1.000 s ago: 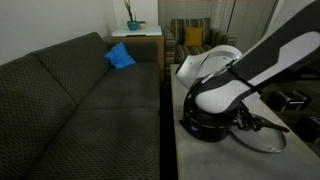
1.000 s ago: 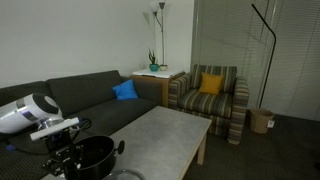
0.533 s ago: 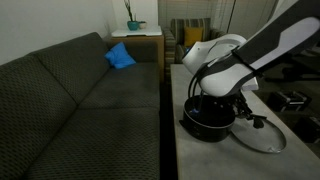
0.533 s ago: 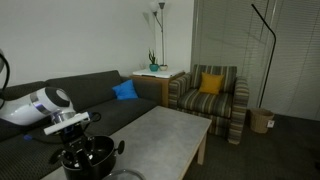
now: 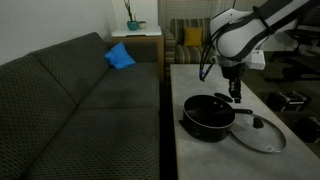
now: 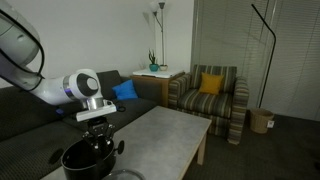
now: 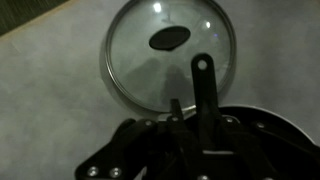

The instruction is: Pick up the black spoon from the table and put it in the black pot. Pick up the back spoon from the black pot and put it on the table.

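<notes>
The black pot (image 5: 207, 116) stands on the light grey table (image 5: 200, 75) near its front end; it also shows in an exterior view (image 6: 85, 160) and at the lower right of the wrist view (image 7: 275, 130). My gripper (image 5: 237, 93) hangs above the pot's far rim, clear of it, and shows above the pot in an exterior view (image 6: 97, 132). In the wrist view my gripper (image 7: 200, 108) is shut on the black spoon (image 7: 203, 78), whose slim handle sticks out past the fingers over the lid. The spoon's bowl is hidden.
The round glass lid (image 5: 258, 132) with its black knob (image 7: 170, 39) lies on the table beside the pot. A dark sofa (image 5: 80, 100) with a blue cushion (image 5: 120, 56) runs along the table. A striped armchair (image 6: 208, 95) and a small white side table (image 5: 137, 35) stand beyond.
My arm has risen a little and drawn back toward the far side of the table. The pot, earlier covered by the arm, now shows whole.
</notes>
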You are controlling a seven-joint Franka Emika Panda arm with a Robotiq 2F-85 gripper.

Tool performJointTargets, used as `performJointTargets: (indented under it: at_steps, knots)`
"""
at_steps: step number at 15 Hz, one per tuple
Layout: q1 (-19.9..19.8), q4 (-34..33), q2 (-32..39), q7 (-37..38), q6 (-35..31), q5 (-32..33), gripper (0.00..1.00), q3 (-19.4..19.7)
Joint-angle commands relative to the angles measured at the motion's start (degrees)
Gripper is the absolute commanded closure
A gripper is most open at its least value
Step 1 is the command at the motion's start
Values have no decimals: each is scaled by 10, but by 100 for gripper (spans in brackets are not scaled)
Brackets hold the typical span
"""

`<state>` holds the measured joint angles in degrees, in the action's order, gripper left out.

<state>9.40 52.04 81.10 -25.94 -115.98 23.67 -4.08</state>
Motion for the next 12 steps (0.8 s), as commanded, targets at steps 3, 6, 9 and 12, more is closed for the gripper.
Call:
performJointTargets:
  at_steps: [3,6,9,12]
  knots:
    - [-13,15,-12,-55,-46,-37,38,-75]
    - [-16,72,-44,-26,-65,-36,18,-90]
    - [-3,24,-12,-29,-51,-26,21,-84]
    - [-2,22,-11,-29,-51,-26,4,-83]
